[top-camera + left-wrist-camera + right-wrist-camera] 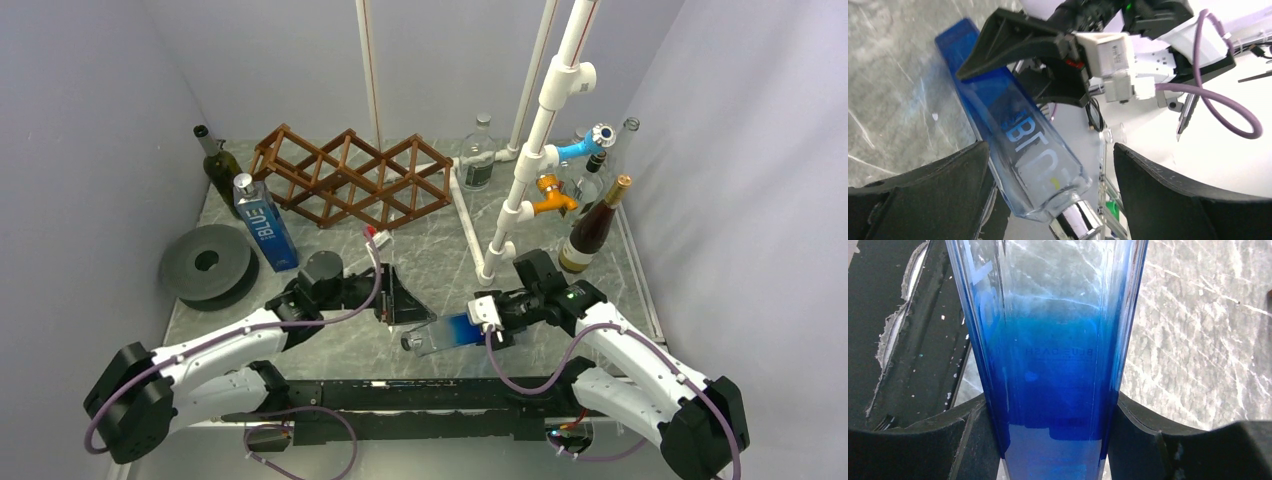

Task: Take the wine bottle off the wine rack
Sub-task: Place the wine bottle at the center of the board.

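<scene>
The brown wooden wine rack (350, 180) stands at the back of the table, and I see no bottle in its cells. My right gripper (483, 325) is shut on a tapered blue glass bottle (445, 333) and holds it lying sideways over the front middle of the table, its silver cap pointing left. In the right wrist view the pads (968, 435) press both sides of the bottle (1048, 340). My left gripper (408, 303) is open. In the left wrist view the bottle's cap end (1038, 165) lies between its spread fingers (948, 175).
A second blue bottle (265, 222), a dark green bottle (218, 165) and a grey spool (208, 263) stand at the left. A clear bottle (478, 155) stands behind a white pipe frame (525, 170). A gold-capped wine bottle (593, 228) and others stand at the right.
</scene>
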`<state>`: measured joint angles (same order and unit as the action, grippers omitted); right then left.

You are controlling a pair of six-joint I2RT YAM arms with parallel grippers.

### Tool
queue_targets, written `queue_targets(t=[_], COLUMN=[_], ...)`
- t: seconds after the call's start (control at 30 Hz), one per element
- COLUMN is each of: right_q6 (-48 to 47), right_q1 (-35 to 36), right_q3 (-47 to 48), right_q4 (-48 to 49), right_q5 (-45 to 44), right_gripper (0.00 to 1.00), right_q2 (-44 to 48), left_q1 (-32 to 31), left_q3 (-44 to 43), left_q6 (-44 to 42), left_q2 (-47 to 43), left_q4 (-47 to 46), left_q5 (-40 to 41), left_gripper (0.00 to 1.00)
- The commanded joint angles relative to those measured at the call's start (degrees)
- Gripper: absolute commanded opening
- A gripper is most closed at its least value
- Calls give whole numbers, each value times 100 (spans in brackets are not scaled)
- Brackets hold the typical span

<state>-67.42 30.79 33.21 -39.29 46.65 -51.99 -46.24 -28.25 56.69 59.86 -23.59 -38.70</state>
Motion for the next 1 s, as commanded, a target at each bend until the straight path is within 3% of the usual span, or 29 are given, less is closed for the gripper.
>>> queue_targets(t=[0.0,0.7,0.97], right_q6=[-30,159,299], right_q1=[-61,-431,-532], right_q3=[153,241,267], right_q4=[299,203,228], right_q5=[570,979,1034], right_gripper=[0,0,0], right_q2=[180,169,162], left_q1=[53,55,67], left_q3=[112,1677,2133], left_q6=[-159,249,232], left_q2=[-547,-2240,-2829], left_q4=[-514,-1496,-1539], left_q5=[674,2678,3074], left_gripper=[99,100,100])
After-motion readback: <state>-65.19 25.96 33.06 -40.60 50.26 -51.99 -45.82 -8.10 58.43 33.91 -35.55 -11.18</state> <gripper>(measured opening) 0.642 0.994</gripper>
